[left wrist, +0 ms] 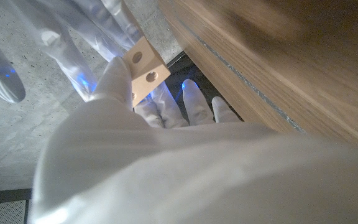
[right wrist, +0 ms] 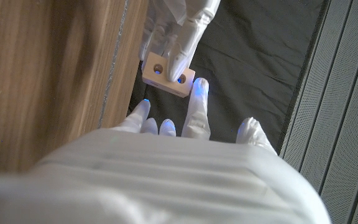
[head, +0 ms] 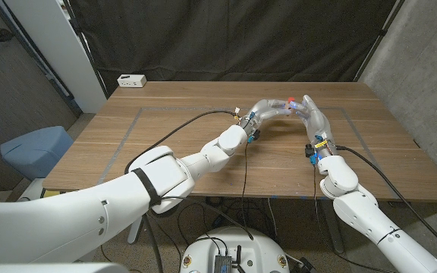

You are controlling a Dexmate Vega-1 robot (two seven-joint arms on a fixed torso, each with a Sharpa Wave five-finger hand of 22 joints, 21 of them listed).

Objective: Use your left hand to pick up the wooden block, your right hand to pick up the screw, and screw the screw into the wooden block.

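Over the far middle of the table [head: 203, 144], both hands meet above the wood. The left hand [head: 260, 112] reaches in from the left and holds the block [left wrist: 143, 68] between thumb and fingers; in the left wrist view two round holes show on the block's faces. In the right wrist view the block [right wrist: 168, 74] sits just beyond the right hand's fingertips [right wrist: 199, 90], with a left finger lying across its holed face. The right hand [head: 312, 115] comes in from the right, its fingers stretched toward the block and close together; whether they hold the screw I cannot tell. A white box [head: 132, 80] lies at the far left table edge.
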